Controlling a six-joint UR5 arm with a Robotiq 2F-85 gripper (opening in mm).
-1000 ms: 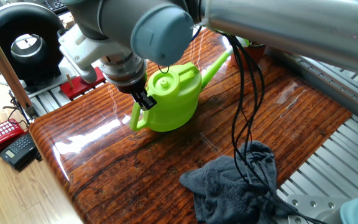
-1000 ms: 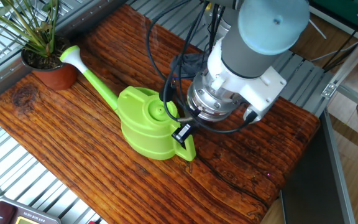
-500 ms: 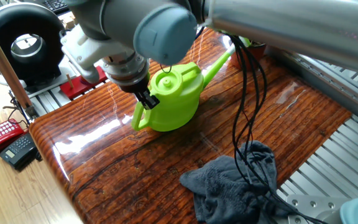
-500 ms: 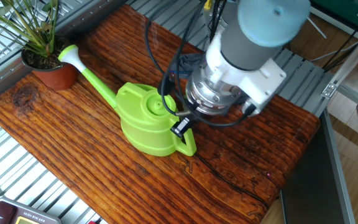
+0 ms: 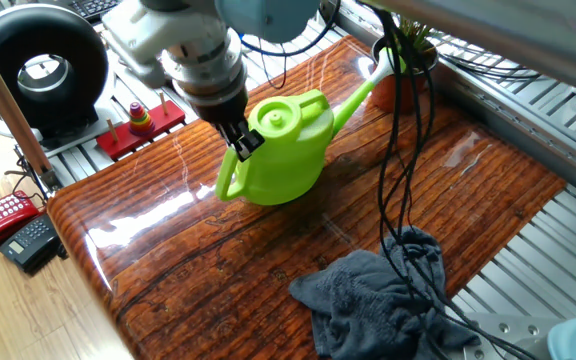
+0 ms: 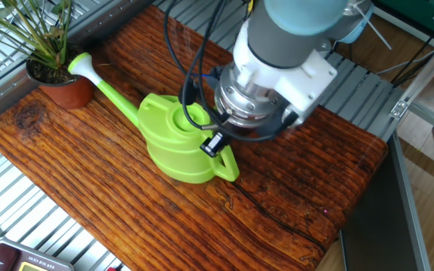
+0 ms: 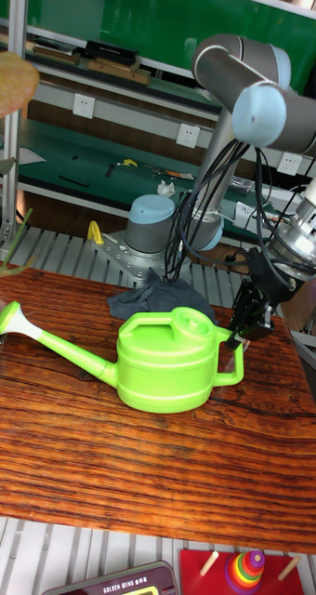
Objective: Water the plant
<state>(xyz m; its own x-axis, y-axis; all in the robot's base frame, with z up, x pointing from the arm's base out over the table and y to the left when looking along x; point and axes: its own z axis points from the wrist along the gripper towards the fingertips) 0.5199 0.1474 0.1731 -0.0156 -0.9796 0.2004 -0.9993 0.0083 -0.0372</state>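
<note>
Plant [image 6: 42, 45] sits right at a far corner of the bench [image 6: 89, 188], grassy leaves in a brown pot, with the can's spout rose [image 6: 80, 66] touching or just above the pot rim, can't tell which.

Fingers [image 7: 243, 325] first: the 2 black ones are closed on the loop handle [image 7: 234, 364] of the green watering can [image 6: 175, 143], pinching it near the top. So the gripper [image 6: 214, 144] has hold of the can by the handle, no visible gap left between fingers and plastic. In the tall fixed view the can looks level, its base just off or barely on the wood, hard to say.

Going outward, the silver wrist [image 6: 251, 113] and white housing sit above the handle end, black cables [image 5: 400, 150] looping off it. The long spout [image 5: 353, 100] runs from the can body out toward the pot.

Elsewhere on the bench: a crumpled dark grey cloth [image 5: 383, 300] at the near edge in one fixed view, well apart from the can. Off the bench, a red toy base with a stacking ring toy [image 5: 140, 118], plus 2 phones [image 5: 13, 225] on the floor.
</note>
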